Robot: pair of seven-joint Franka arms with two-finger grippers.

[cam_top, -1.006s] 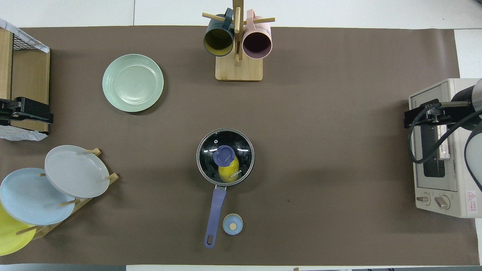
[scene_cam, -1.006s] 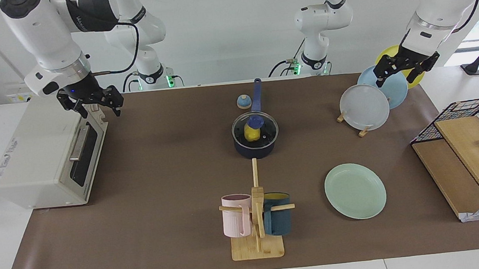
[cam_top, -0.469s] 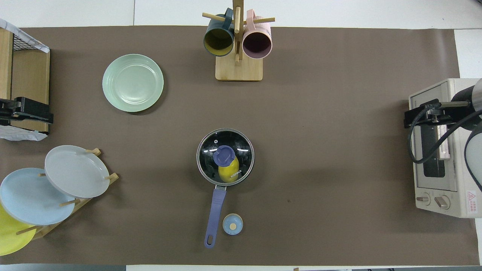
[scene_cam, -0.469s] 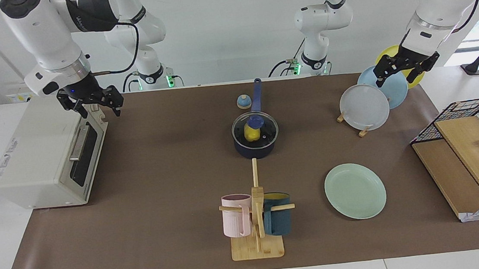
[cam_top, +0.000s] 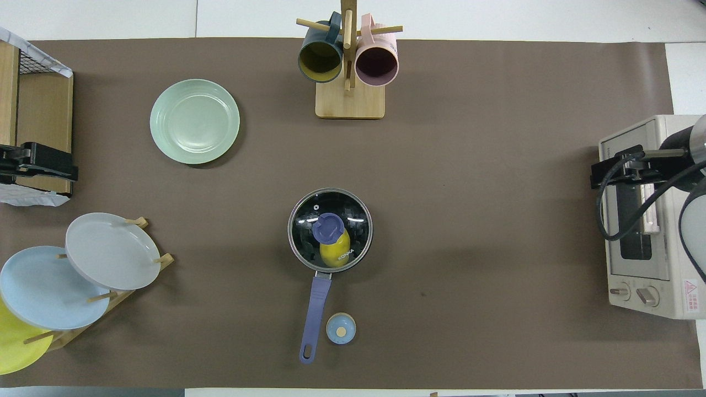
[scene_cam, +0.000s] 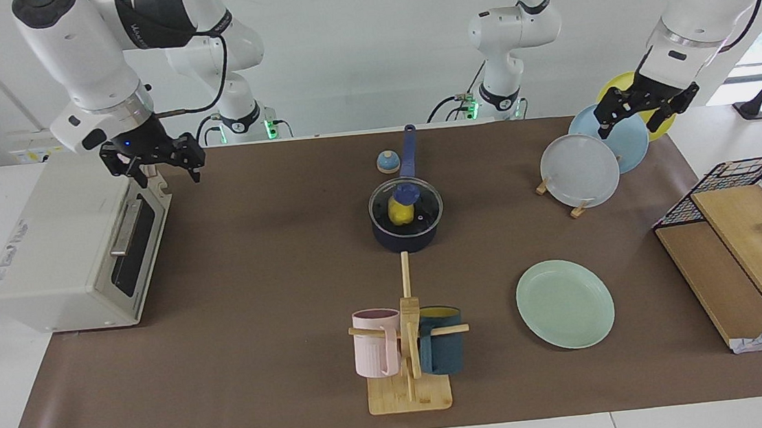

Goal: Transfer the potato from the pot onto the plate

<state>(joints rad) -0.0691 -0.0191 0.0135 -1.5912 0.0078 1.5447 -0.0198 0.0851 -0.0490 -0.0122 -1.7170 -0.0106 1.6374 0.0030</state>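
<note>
Sitting in the pot (scene_cam: 405, 229) under a glass lid (scene_cam: 406, 206), the potato (scene_cam: 400, 213) looks light, stiff and slippery; grip across its middle. Right pincer (scene_cam: 157, 166) over the toaster oven (scene_cam: 73, 248) and left pincer (scene_cam: 644, 110) near the plate rack (scene_cam: 561, 188) both hang spread, empty.

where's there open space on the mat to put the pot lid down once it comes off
The widest bare mat lies between the pot and the toaster oven. Another patch lies between the pot, the mint plate and the mug stand. The plate rack crowds the left arm's end; a small timer sits beside the pot handle.
</note>
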